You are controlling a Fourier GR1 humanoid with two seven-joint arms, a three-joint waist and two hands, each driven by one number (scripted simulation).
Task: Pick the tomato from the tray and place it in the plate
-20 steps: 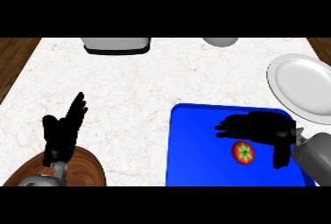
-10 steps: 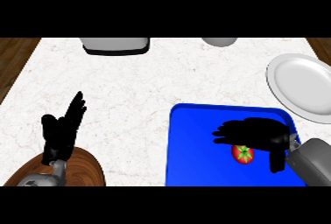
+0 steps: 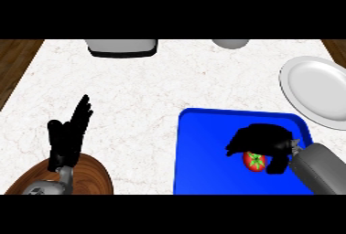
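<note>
At four o'clock, on the flat blue tray (image 3: 202, 151), the small red tomato (image 3: 255, 161) lies half hidden beneath the black right hand (image 3: 263, 137), showing at its six o'clock; whether the hand grips it cannot be told. The round white plate (image 3: 314, 87), cut off by the edge, sits at two o'clock. The left hand (image 3: 67, 137) rests open at eight o'clock.

Right hand (image 3: 265, 138) arched over tomato (image 3: 255, 162), perhaps touching, blue tray (image 3: 202, 155) beneath, white plate (image 3: 317, 91) beyond

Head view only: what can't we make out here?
Tomato: upper part hidden under the right hand; whether they touch cannot be told.
Tray: near edge cut off by the view's lower edge.
Plate: right side cut off by the view's right edge.
Grey box and grey round thing at the counter's back: cut by the upper edge, too little shows to identify.
</note>
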